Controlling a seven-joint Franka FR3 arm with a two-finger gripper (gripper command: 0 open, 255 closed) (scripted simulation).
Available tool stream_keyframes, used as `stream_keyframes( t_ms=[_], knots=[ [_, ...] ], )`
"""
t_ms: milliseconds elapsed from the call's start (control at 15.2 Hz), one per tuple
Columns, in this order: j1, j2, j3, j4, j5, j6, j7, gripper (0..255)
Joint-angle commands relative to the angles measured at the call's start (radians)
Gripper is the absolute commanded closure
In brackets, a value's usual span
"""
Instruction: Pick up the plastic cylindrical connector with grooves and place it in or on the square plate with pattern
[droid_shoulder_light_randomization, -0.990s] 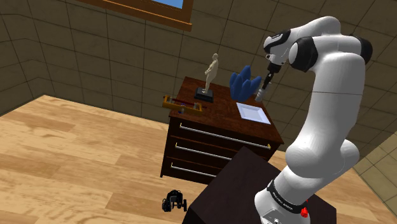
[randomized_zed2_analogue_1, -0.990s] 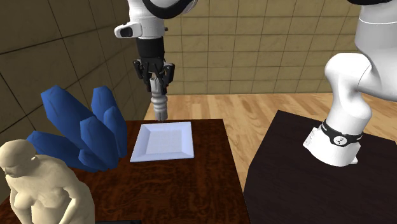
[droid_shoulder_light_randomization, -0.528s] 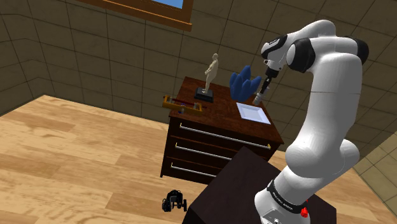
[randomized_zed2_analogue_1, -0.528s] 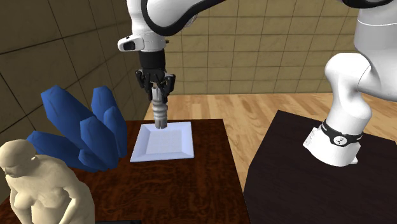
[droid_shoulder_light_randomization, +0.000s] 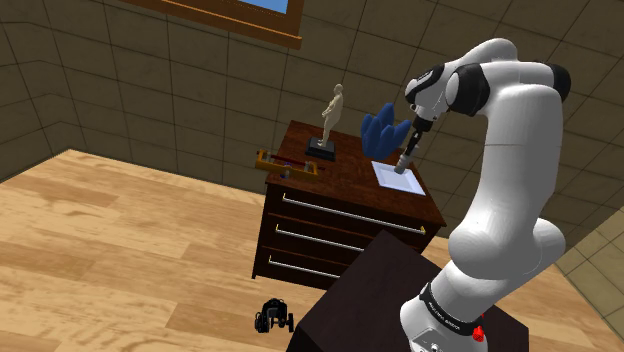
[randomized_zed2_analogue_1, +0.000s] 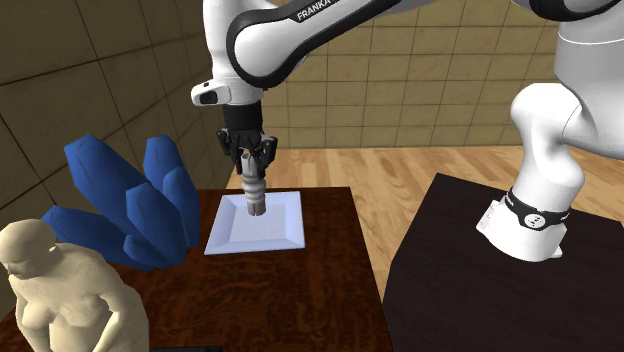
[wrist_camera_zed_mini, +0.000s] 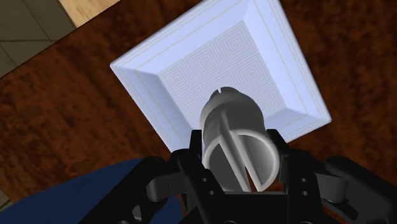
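My black gripper (randomized_zed2_analogue_1: 253, 163) is shut on a grey grooved cylindrical connector (randomized_zed2_analogue_1: 256, 191), which hangs upright from the fingers. The connector's lower end is low over the middle of a white square plate (randomized_zed2_analogue_1: 286, 236) with a pattern of nested squares. I cannot tell whether it touches the plate. The plate lies on the dark wooden dresser top (randomized_zed2_analogue_1: 290, 300). In the wrist view the connector (wrist_camera_zed_mini: 230, 116) is clasped between the fingers (wrist_camera_zed_mini: 184, 167), with the patterned plate (wrist_camera_zed_mini: 149, 79) right beneath it. From the shoulder view the gripper (droid_shoulder_light_randomization: 409, 141) holds the connector (droid_shoulder_light_randomization: 403, 160) above the plate (droid_shoulder_light_randomization: 392, 181).
A blue crystal-like ornament (randomized_zed2_analogue_1: 130, 205) stands close beside the plate. A pale statue (randomized_zed2_analogue_1: 60, 290) and a wooden tray (droid_shoulder_light_randomization: 285, 163) also sit on the dresser (droid_shoulder_light_randomization: 340, 215). The dark stand (randomized_zed2_analogue_1: 500, 290) is beside the dresser. A small black object (droid_shoulder_light_randomization: 273, 318) lies on the wooden floor.
The gripper has come down with the connector in it and moved from the plate's far edge to over its middle. The grip has stayed shut.
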Motion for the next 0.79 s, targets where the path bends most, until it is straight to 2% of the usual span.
stream_keyframes(
  t_ms=[0,198,726],
  knots=[
    [-0.002,0.01,0.004,-0.013,0.007,0.023,-0.005,255],
    [-0.005,0.028,0.012,-0.029,0.019,0.054,-0.012,255],
    [-0.005,0.028,0.012,-0.029,0.019,0.054,-0.012,255]
  ],
)
